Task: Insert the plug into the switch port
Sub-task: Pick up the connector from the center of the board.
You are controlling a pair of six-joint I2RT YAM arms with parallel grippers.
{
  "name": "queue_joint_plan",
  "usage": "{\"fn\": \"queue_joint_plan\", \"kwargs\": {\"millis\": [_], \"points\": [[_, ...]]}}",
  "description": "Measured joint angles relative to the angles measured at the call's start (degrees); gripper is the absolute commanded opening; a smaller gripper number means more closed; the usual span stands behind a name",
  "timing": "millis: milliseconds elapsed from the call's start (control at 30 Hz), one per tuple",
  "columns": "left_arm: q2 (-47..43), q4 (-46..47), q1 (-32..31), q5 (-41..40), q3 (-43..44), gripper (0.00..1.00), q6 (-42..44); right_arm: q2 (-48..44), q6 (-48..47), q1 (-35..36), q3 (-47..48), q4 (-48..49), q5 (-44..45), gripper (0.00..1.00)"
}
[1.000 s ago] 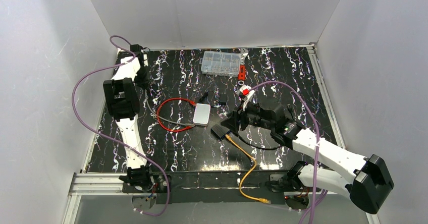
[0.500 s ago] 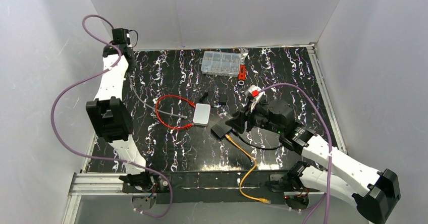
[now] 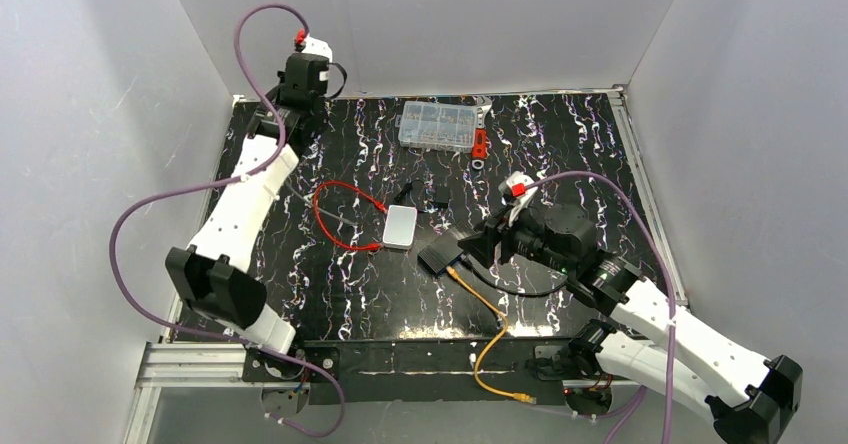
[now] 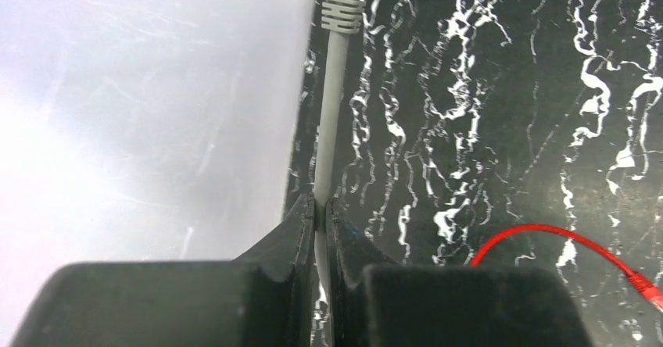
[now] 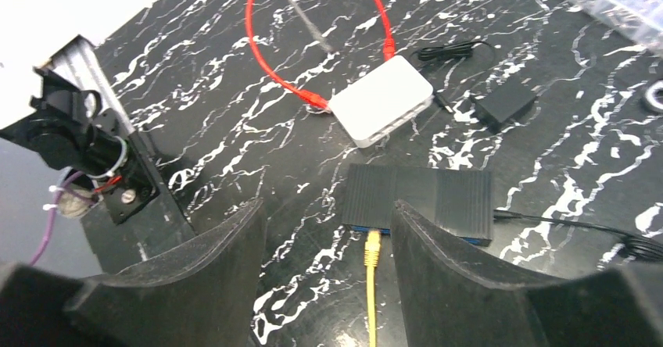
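Right tool [image 5: 328, 210] released, jaws wide over black switch [image 5: 422, 194]: plug [image 5: 374, 244] on orange cable [image 5: 370, 300] looks seated in switch port [image 5: 373, 230], switch's 6 o'clock edge. Left tool [image 4: 321, 206] clenched on grey cable [image 4: 332, 112] at 11 o'clock corner of counter [image 3: 560, 164], probably holding it clear.

- Bright, even overhead light is leaving only faint shadows on the table [image 3: 340, 154].
- Glare is washing out the wall [image 4: 117, 128] in the left wrist view.
- The right gripper [image 5: 327, 210] is looming dark, slightly blurred.

This looks like a robotics lab test cell. Plain white panels [image 3: 420, 24] wall in a black white-veined counter [image 3: 560, 144], with two white-and-black robot arms [image 3: 245, 189] bolted to an aluminium rail [image 3: 185, 366].
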Motion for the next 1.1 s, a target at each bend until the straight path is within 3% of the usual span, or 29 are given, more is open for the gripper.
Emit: {"fn": "queue_joint_plan", "kwargs": {"millis": [167, 400, 567, 667, 800, 933, 1100], "points": [[-7.5, 8.7, -7.1, -10.8, -5.9, 0.0, 12.5, -2.3, -1.5, 0.0, 0.0, -0.9, 3.8, 0.68], [-13.4, 30.6, -17.8, -22.6, -13.3, 0.0, 35.1, -2.9, -1.9, 0.0, 0.5, -1.1, 6.0, 0.68], [-13.4, 34.9, -23.6, -26.4, -13.4, 0.0, 40.8, -3.4, -2.4, 0.0, 0.5, -1.1, 6.8, 0.69], [-13.5, 31.6, -28.0, -27.3, -13.1, 0.0, 38.8, -4.6, -3.3, 0.0, 0.9, -1.6, 6.9, 0.69], [-13.6, 19.8, -34.3, -25.6, -10.3, 0.0, 29.2, -7.4, -4.6, 0.0, 2.2, -2.7, 6.9, 0.68], [-14.2, 5.7, -37.0, -18.0, -4.7, 0.0, 16.0, -10.2, -5.8, 0.0, 2.7, -3.0, 6.0, 0.68], [-19.6, -5.0, -37.0, -6.0, -3.7, 0.0, 4.0, -13.0, -6.8, 0.0, 3.4, -3.9, 4.3, 0.67]]}}
